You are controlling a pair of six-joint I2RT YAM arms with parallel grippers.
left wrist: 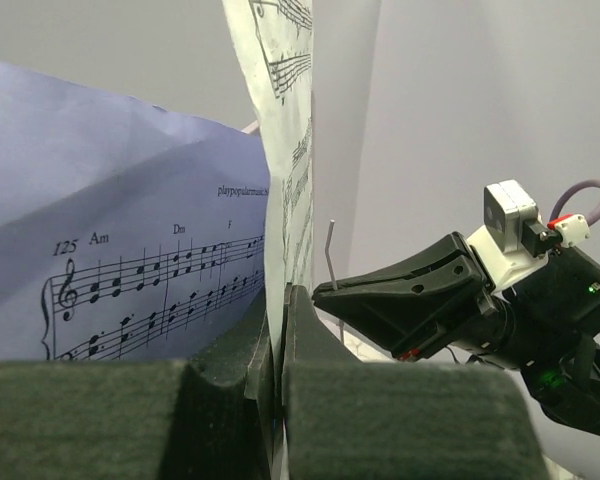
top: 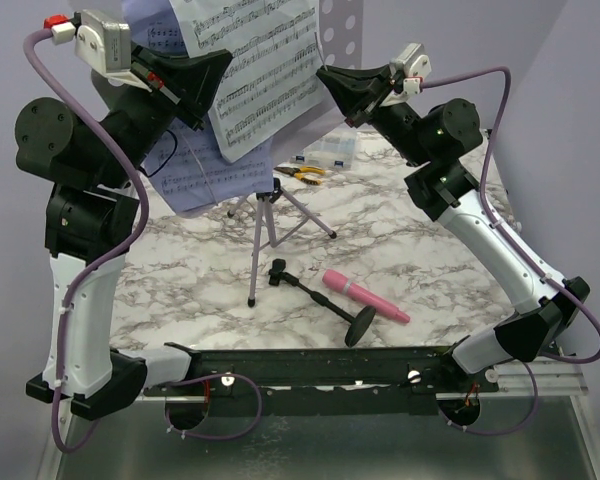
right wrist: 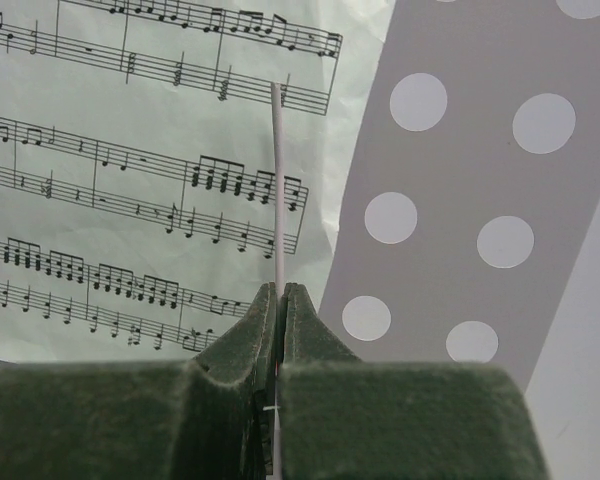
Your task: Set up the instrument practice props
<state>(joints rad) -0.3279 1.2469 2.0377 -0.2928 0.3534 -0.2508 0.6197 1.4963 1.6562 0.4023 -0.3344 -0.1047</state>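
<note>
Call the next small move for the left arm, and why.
Probably ease the white page flat onto the perforated plate, behind the thin white wire. The left fingers pinch the page's edge, the right fingers hold the wire, and the page hangs tilted, not squared on the plate.

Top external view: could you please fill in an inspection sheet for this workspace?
Surface: marble-patterned table, props on it.
Job's things: lilac perforated stand plate upright on tripod; white printed sheet-music page and lavender printed page in front of it; pink toy microphone and black round-base stand lying flat, unassembled.
Clutter: clear plastic compartment box and yellow-handled pliers behind the tripod.
Grippers: left gripper shut on the white page; right gripper shut on a thin white wire.
Cables: purple cables looped along both arms.
Surroundings: plain pale walls.
</note>
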